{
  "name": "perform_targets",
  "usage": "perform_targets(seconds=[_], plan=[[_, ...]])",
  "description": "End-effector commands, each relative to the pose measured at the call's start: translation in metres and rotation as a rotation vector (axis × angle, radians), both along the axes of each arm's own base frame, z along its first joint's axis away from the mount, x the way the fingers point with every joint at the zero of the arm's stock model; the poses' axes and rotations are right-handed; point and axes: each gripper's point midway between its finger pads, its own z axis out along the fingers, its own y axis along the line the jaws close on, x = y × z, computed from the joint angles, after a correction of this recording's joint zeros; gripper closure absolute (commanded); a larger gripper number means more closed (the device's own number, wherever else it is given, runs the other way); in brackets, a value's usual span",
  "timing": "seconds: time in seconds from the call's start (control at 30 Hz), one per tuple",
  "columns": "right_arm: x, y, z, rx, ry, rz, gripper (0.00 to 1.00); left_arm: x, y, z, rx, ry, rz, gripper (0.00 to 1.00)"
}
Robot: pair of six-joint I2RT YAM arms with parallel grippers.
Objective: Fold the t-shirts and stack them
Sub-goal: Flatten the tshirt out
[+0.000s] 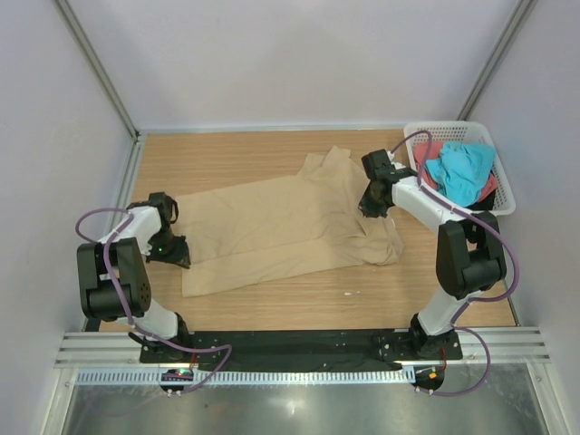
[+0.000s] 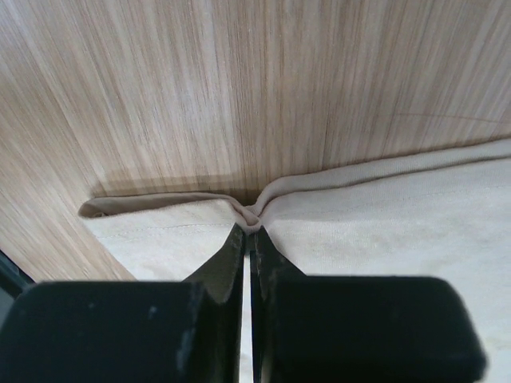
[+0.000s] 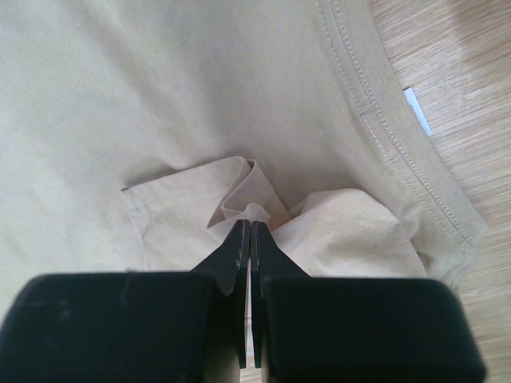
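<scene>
A tan-beige t-shirt (image 1: 281, 227) lies spread on the wooden table, partly folded. My left gripper (image 1: 172, 245) is shut on its hem at the left end; in the left wrist view the cloth (image 2: 383, 215) bunches at the gripper (image 2: 251, 227). My right gripper (image 1: 370, 208) is shut on a pinch of the shirt near the sleeve and collar; in the right wrist view the gripper (image 3: 250, 227) holds a fold of the shirt (image 3: 160, 96). A small white neck label (image 3: 417, 111) shows by the collar. A turquoise shirt (image 1: 460, 170) and a coral-red shirt (image 1: 431, 152) lie in the basket.
A white lattice basket (image 1: 500, 190) stands at the back right corner of the table. Grey walls close in the left, back and right sides. A black base rail (image 1: 299, 344) runs along the near edge.
</scene>
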Motion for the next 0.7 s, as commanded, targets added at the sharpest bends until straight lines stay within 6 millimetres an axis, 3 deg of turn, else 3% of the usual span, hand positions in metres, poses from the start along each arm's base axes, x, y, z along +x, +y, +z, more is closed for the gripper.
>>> perform_targets(seconds=[0.0, 0.3, 0.53, 0.63, 0.67], plan=[[0.007, -0.002, 0.025, -0.012, -0.080, -0.002, 0.99, 0.008, 0.000, 0.011, -0.004, -0.073, -0.015, 1.00], [0.011, -0.012, 0.058, -0.052, -0.147, -0.020, 0.99, 0.019, 0.015, 0.056, 0.092, -0.180, -0.022, 1.00], [0.013, -0.010, 0.070, -0.046, -0.170, 0.004, 0.99, 0.031, 0.006, 0.067, 0.053, -0.289, -0.052, 1.00], [0.022, -0.015, 0.098, -0.072, -0.222, 0.020, 0.99, 0.044, 0.014, 0.091, 0.099, -0.399, -0.049, 1.00], [0.031, -0.020, 0.124, -0.090, -0.281, 0.004, 0.99, 0.050, 0.016, 0.107, 0.120, -0.463, -0.054, 1.00]])
